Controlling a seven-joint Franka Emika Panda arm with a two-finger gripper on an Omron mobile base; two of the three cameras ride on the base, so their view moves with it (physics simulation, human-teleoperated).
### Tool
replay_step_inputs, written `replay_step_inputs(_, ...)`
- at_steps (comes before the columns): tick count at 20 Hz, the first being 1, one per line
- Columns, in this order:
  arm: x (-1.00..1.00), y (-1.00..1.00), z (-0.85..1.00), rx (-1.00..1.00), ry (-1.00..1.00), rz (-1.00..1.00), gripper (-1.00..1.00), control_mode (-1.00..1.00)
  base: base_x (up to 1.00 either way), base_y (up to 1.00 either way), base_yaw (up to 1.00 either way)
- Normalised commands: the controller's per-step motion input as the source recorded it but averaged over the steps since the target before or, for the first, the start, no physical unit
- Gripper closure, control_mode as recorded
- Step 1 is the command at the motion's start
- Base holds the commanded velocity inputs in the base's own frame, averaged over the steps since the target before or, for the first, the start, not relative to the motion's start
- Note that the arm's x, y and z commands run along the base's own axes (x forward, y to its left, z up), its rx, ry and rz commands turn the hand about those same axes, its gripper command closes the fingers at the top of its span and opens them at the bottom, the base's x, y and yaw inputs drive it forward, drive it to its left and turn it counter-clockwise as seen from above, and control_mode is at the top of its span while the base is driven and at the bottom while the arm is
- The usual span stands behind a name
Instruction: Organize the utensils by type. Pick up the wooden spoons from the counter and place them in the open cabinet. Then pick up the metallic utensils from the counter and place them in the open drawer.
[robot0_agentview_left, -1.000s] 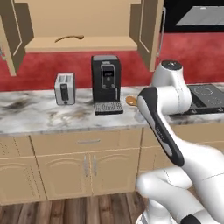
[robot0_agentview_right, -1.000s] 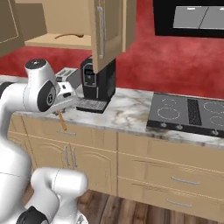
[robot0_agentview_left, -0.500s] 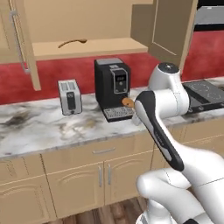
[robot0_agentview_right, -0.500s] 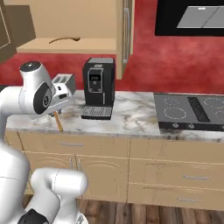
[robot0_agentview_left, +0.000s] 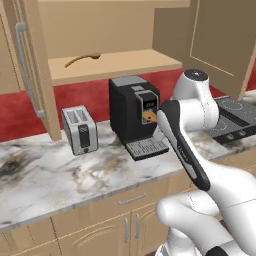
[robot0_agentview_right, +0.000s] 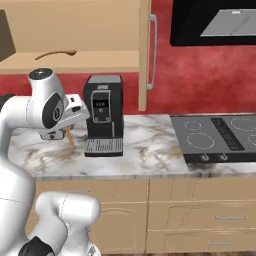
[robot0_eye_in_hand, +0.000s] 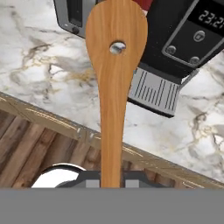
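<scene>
Mid-carry in the first half of the job, by the look of it: second wooden spoon (robot0_eye_in_hand: 114, 83) clamped by its handle in the gripper (robot0_eye_in_hand: 111, 183), jaws closed on the wood at the bottom of the hand view, slotted bowl pointing away from the hand. Seen in the right base view as an orange-brown stick (robot0_agentview_right: 69, 138) slanting down from the hand, held in the air above the counter (robot0_agentview_right: 145, 150), just in front of the toaster (robot0_agentview_left: 79, 129) and beside the black coffee machine (robot0_agentview_right: 103, 114). Other wooden spoon (robot0_agentview_left: 82, 59) already lying on the shelf of the open cabinet (robot0_agentview_left: 125, 65), toward its left part, doors swung wide on both sides. Hand sits well below that shelf. Next move, judged from this: lift the spoon up past the top of the coffee machine, reach forward over the shelf edge, clear of the open door with the long bar handle (robot0_agentview_left: 25, 70), then lower and release onto bare shelf beside the first spoon rather than on top of it. Long handle and low grip mean the bowl end swings wide, so a risk of clipping the machine or the shelf lip on the way up. Metal pieces and drawer for afterwards.
</scene>
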Motion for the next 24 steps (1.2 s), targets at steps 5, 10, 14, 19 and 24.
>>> replay_step_inputs(5,0.0,0.0,0.0,0.0,0.0,0.0,1.0,1.0,0.58,0.48,0.0)
replay_step_inputs(10,0.0,0.0,0.0,0.0,0.0,0.0,1.0,1.0,0.13,0.07,0.0)
replay_step_inputs(14,-0.03,0.0,0.0,0.0,0.0,0.0,1.0,-1.0,-0.04,0.0,0.0)
replay_step_inputs(19,-0.07,0.05,0.1,0.04,-0.15,-0.16,1.0,-1.0,0.0,0.0,0.0)
replay_step_inputs(24,0.0,0.22,0.34,0.06,-0.26,-0.53,1.0,-1.0,0.0,0.0,0.0)
